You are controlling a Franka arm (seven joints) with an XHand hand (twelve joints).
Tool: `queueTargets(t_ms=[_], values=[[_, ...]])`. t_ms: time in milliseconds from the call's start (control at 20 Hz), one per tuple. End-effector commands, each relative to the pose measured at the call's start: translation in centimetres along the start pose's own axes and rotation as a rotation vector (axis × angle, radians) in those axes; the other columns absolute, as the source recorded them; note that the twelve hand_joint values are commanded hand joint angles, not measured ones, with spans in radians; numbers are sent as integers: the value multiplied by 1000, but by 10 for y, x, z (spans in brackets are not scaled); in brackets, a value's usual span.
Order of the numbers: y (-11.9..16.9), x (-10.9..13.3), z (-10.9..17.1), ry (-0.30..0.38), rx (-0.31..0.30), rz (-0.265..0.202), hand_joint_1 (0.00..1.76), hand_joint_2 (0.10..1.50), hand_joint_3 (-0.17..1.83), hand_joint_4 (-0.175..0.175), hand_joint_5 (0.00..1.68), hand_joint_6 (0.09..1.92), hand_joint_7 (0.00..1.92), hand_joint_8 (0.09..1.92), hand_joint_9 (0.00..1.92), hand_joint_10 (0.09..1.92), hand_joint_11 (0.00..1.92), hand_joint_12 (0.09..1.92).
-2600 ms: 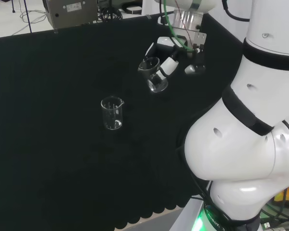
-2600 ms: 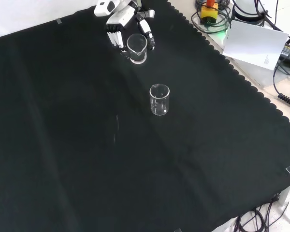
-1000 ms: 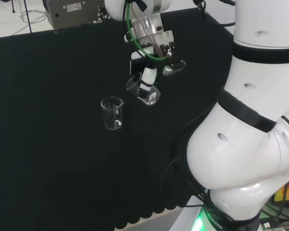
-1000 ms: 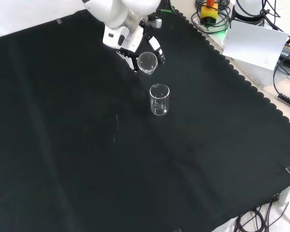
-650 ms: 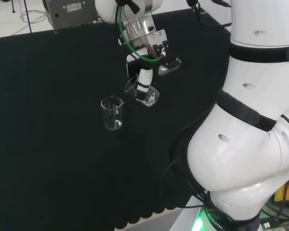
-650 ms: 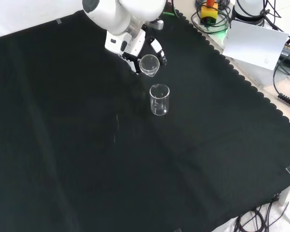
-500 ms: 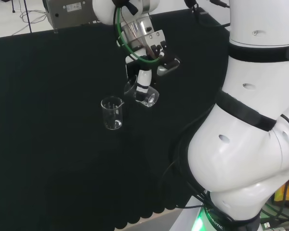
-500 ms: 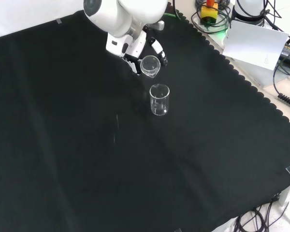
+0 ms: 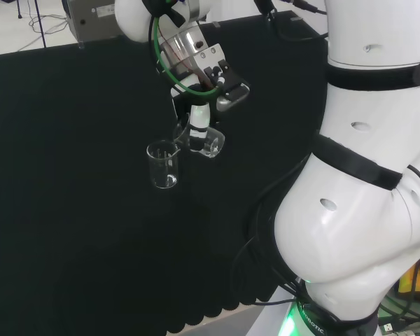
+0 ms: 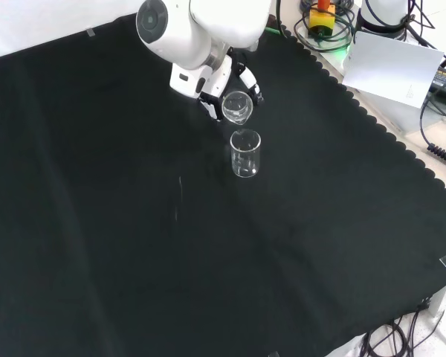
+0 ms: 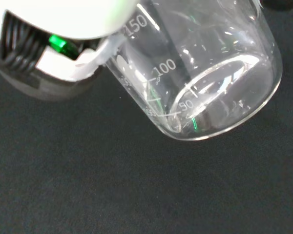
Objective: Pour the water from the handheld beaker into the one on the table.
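Hand (image 9: 198,120): fingers curled round tilted beaker (image 9: 201,140), held above cloth. Table beaker (image 10: 245,153): upright on cloth, just left of held one in head view; lip approx. at its rim, gap unclear.

In the front view, the hand (image 10: 208,89) is plainly visible below the arm's white link (image 10: 197,33), above the standing beaker (image 10: 245,153). In the wrist view, the held beaker (image 11: 205,73) is cut off at its mouth end, and a water level cannot be made out.
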State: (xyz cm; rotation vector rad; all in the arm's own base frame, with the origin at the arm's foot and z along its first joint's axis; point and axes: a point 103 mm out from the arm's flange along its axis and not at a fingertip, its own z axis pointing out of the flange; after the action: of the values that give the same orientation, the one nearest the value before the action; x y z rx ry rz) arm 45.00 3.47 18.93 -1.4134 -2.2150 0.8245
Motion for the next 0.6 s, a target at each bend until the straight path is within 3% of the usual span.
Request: queueTargets(t_ms=[50,600], values=[[2,10,-5,-40,43,23,1314,595,741,-175,1298,636,1351,611,1726,94,1458,637],[8,21,-12,-80,109,55,1314,592,748,-175,1295,644,1348,619,1726,96,1458,636]])
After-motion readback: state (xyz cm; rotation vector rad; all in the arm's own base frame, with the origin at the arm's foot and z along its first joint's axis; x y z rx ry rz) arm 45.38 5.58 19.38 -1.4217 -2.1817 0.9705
